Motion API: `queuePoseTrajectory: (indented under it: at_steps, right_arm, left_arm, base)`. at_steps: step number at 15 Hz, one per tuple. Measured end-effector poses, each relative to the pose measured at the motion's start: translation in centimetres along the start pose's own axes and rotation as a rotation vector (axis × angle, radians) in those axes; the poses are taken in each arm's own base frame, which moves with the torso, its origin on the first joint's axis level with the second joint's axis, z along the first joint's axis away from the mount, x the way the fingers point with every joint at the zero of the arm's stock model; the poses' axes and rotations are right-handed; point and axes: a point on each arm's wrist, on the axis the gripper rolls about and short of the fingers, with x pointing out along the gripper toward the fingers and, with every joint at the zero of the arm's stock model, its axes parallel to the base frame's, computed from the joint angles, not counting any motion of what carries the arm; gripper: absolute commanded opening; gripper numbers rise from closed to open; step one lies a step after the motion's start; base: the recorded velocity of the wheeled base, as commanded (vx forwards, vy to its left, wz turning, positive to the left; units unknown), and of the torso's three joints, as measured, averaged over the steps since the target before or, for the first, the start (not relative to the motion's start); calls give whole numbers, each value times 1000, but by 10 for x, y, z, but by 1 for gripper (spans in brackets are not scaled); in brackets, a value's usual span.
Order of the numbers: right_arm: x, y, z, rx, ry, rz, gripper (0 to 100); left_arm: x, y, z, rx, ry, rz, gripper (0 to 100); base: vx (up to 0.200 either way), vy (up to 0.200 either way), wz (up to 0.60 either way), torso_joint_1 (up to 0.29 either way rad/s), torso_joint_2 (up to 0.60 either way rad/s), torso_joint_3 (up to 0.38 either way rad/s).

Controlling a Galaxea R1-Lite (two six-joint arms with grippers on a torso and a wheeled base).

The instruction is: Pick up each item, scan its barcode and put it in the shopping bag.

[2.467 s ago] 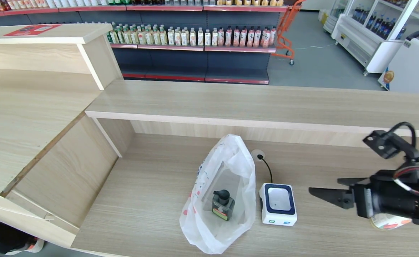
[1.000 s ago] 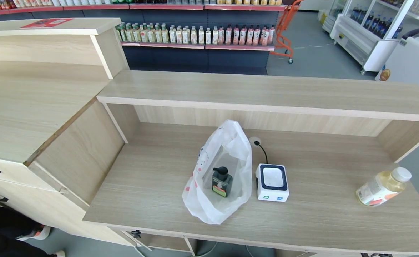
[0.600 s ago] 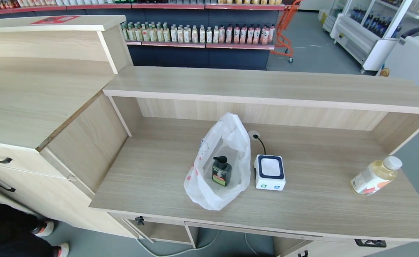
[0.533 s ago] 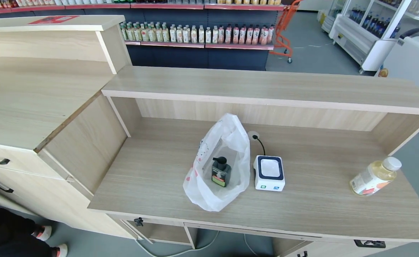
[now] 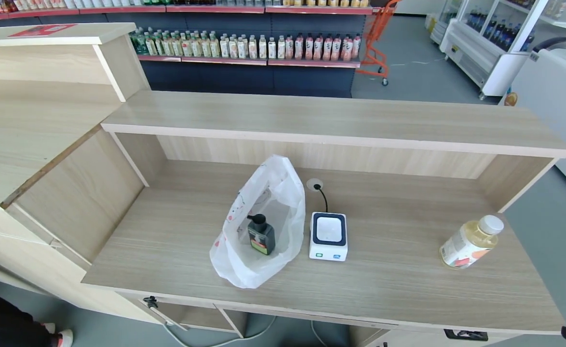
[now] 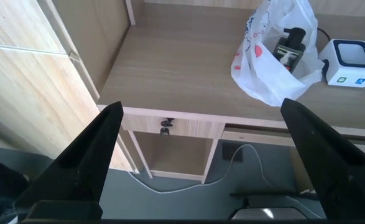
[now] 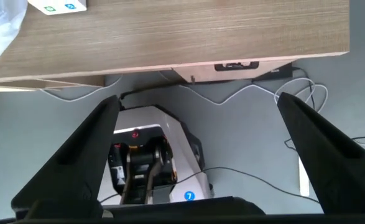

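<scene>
A white plastic shopping bag (image 5: 244, 260) stands open on the wooden counter (image 5: 177, 241), with a dark pump bottle (image 5: 261, 234) upright inside it. Just right of the bag sits the white barcode scanner (image 5: 329, 236), its cable running to a hole at the back. A pale-yellow juice bottle (image 5: 471, 242) with a white cap stands alone near the counter's right end. My left gripper (image 6: 207, 168) is open and empty, held high in front of the counter's front edge, facing the bag (image 6: 275, 62) and the scanner (image 6: 350, 59). My right gripper (image 7: 201, 168) is open and empty too, high in front of the counter's front edge.
A raised ledge (image 5: 331, 120) runs along the back of the counter and a taller cabinet (image 5: 32, 120) walls off its left side. Side panels close both ends of the recess. Open compartments and cables (image 6: 170, 130) hang under the front edge.
The head camera has pulled back and swung, so the whole picture shifted. The right arm, above the juice bottle 2.5 s ago, has left the head view. Bag, scanner and bottles stay put.
</scene>
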Motion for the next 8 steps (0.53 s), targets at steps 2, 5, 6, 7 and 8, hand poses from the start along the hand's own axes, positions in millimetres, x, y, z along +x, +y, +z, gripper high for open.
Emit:
queuePoseTrajectory:
  at_steps: [2,5,6,7,8]
  right_arm:
    - [4,0,0,21,22,5,100]
    - [9,-1,0,54,55,5,100]
    - [11,-2,0,68,66,3,100]
    - [15,-3,3,79,80,-1,100]
    - [22,-4,8,86,86,-6,100]
  left_arm:
    - [0,0,0,-2,1,0,100]
    - [0,0,0,-2,0,0,100]
    - [0,0,0,-4,0,0,100]
    - [0,0,0,-5,0,0,100]
    - [0,0,0,-5,0,0,100]
  base:
    - [0,-200,0,2,3,-2]
    - [0,-200,0,1,-2,-1]
    - [0,0,0,0,0,0]
    - [0,0,0,0,0,0]
    - [0,0,0,0,0,0]
